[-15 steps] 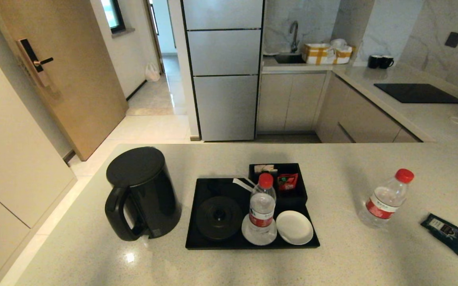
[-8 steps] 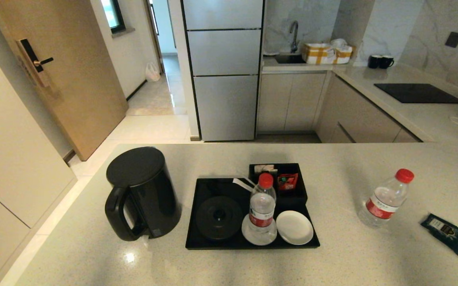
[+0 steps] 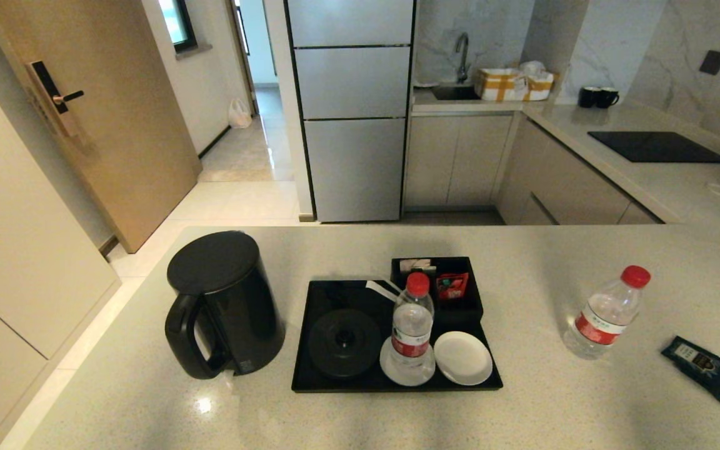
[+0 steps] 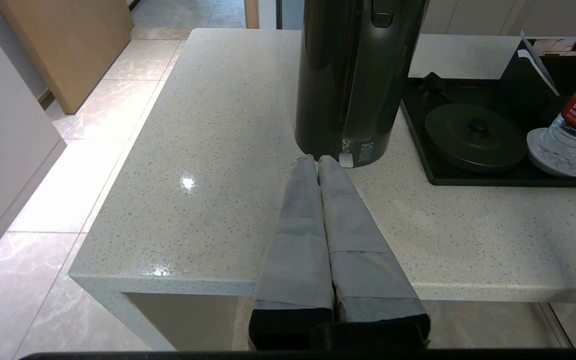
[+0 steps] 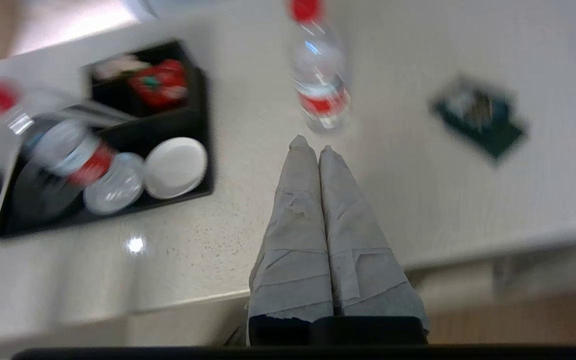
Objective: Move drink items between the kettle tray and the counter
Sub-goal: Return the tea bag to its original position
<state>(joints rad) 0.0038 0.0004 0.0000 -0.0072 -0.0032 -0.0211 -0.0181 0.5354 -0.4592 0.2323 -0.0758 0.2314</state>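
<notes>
Counter bottle (image 5: 320,90) seemingly just beyond closed right claw (image 5: 312,145).

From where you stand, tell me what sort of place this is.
Likely a small apartment or hotel-suite kitchen: a fridge, a sink with tap and a stone counter bearing a kettle.

Each pincer has 2 long tapering fingers (image 4: 313,235) wrapped in grey tape, creased and frayed on the right (image 5: 318,235), on black bases.
</notes>
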